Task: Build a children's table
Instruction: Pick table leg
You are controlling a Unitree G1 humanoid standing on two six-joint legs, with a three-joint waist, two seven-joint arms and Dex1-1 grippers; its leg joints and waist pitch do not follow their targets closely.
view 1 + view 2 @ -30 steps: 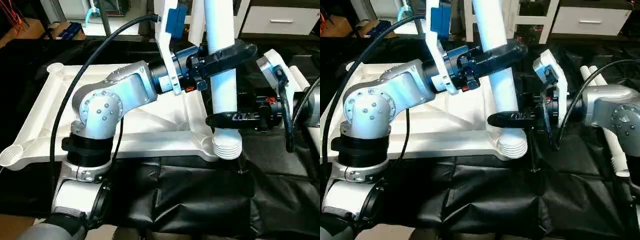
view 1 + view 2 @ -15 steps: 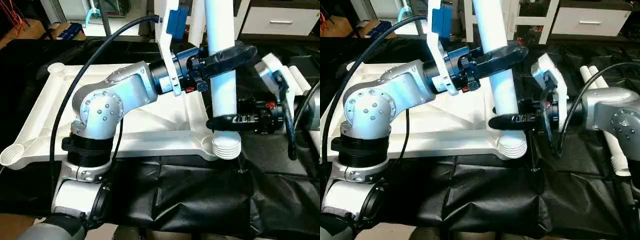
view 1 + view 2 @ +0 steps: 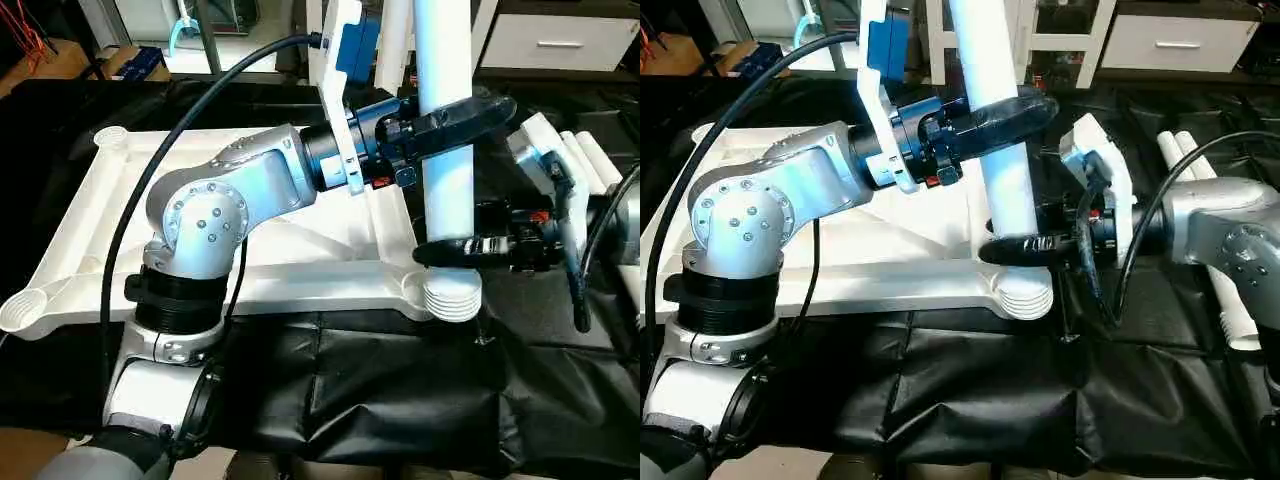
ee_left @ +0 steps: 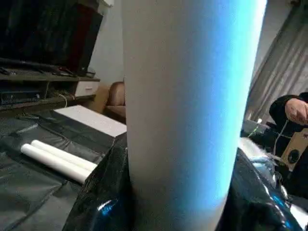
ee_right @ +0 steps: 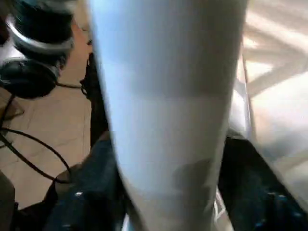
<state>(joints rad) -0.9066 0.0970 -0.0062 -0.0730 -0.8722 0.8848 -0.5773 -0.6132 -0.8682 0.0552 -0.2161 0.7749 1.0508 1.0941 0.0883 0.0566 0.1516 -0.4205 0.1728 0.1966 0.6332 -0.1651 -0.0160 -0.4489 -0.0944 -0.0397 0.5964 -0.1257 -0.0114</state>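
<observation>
Two pincers [image 3: 455,112] [image 3: 450,250], one upright leg [image 3: 447,150], one tabletop [image 3: 80,230]

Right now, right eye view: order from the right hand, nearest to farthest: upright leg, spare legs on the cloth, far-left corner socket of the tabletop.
1. Upright leg: between the right hand's fingers, above the near-right socket.
2. Spare legs: on the black cloth, to the right.
3. Far-left corner socket: across the tabletop, at its far left.

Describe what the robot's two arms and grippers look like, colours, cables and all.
Both arms are silver metal with rounded, bolted joint housings and black collars. The left arm carries a white bracket with a blue block and a thick black cable. Each gripper, left gripper and right gripper, has two black fingers.
</observation>
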